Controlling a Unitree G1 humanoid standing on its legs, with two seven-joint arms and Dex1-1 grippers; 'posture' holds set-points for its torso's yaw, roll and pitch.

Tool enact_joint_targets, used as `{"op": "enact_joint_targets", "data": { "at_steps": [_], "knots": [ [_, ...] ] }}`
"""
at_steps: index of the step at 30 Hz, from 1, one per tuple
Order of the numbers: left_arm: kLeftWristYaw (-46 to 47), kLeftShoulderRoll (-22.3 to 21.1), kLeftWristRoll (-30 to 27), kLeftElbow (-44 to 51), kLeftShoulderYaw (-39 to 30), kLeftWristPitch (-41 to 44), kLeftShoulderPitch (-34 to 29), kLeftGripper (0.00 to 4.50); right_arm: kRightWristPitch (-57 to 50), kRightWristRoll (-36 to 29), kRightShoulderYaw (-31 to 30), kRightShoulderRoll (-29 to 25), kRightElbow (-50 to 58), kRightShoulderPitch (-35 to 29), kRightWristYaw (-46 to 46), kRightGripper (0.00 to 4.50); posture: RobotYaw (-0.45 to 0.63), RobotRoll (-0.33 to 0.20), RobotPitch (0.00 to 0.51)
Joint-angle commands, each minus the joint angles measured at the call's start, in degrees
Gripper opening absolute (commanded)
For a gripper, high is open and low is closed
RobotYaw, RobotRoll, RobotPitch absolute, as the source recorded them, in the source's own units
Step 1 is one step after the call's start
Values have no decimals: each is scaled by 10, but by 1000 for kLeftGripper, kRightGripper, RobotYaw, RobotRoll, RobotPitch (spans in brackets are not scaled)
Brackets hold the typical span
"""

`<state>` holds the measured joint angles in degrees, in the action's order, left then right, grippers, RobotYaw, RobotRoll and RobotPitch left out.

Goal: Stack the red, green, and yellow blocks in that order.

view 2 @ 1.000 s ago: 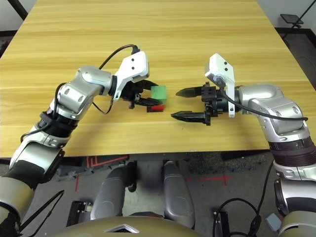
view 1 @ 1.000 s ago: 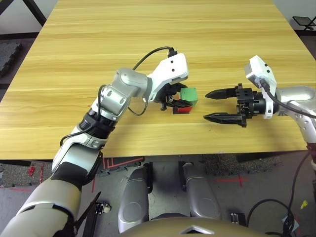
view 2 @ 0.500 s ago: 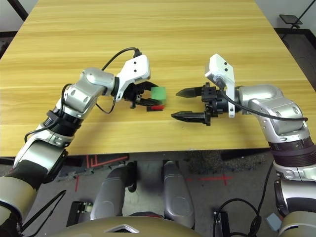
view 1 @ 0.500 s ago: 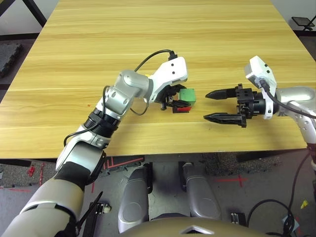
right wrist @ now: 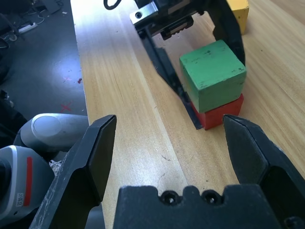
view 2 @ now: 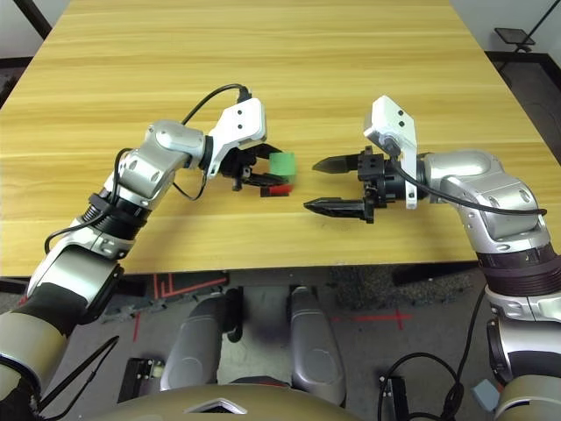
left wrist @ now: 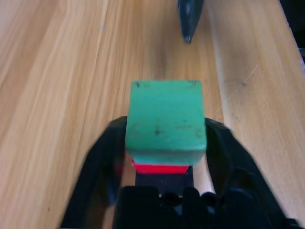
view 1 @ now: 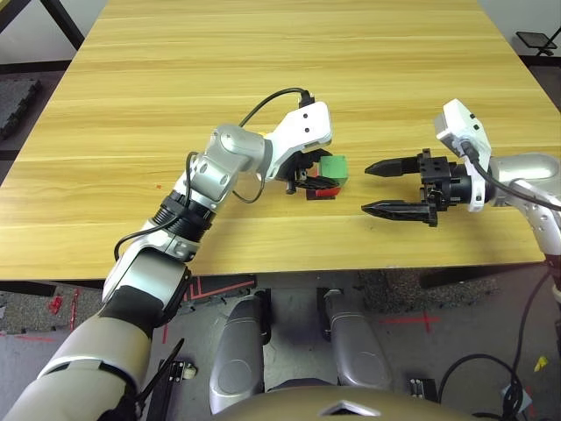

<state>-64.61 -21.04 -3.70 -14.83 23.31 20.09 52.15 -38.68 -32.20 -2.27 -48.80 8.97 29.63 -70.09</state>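
the small matte green cube (right wrist: 213,74) is sitting on the small matte red cube (right wrist: 222,113) out on the pale wooden table (view 1: 263,70) — two of three, going by how it lies. my left pincer (left wrist: 164,148) has its black fingers (left wrist: 102,162) spread to either side of the green cube, flanking it and not squeezing; from my left wrist view there's no daylight to be seen on either flank, but the fingers are opening, so i read it as parted and holding nothing. my right pincer (view 1: 387,187) hangs wide open and empty, just to the side of the stack, tips aimed at it.

now the risks. the green cube isn't square on the red one — it overhangs one edge a touch, so any brush from a finger as i back my left pincer out could slide or tip it off. those fingers sit very near its sides; pulling away crooked would drag it.

the small matte yellow cube (right wrist: 238,12) waits on the table beyond the stack, close to my left pincer's body. reaching for it means passing right by the tower — a clipped corner, and i'd be rebuilding.
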Motion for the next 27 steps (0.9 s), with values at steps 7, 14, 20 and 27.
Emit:
{"op": "enact_joint_targets", "data": {
  "at_steps": [7, 14, 20, 27],
  "knots": [
    [-29, -27, -5, 17, -14, 29, 13, 4478, 1, -1, -3, 1, 0, 2, -8, 4500, 148, -3, 206],
    [-87, -86, -29, 29, -44, 43, 36, 4478, 2, 2, -7, 3, -3, 3, -12, 4500, 160, -2, 203],
    [-122, -103, -30, -34, -57, -12, 69, 4478, 6, 6, -12, 9, -13, 12, -14, 4500, 169, 2, 198],
    [-145, -77, -2, -252, -63, -207, 122, 4478, 11, 9, -18, 13, -22, 24, -18, 4500, 170, -3, 190]
  ]
}}
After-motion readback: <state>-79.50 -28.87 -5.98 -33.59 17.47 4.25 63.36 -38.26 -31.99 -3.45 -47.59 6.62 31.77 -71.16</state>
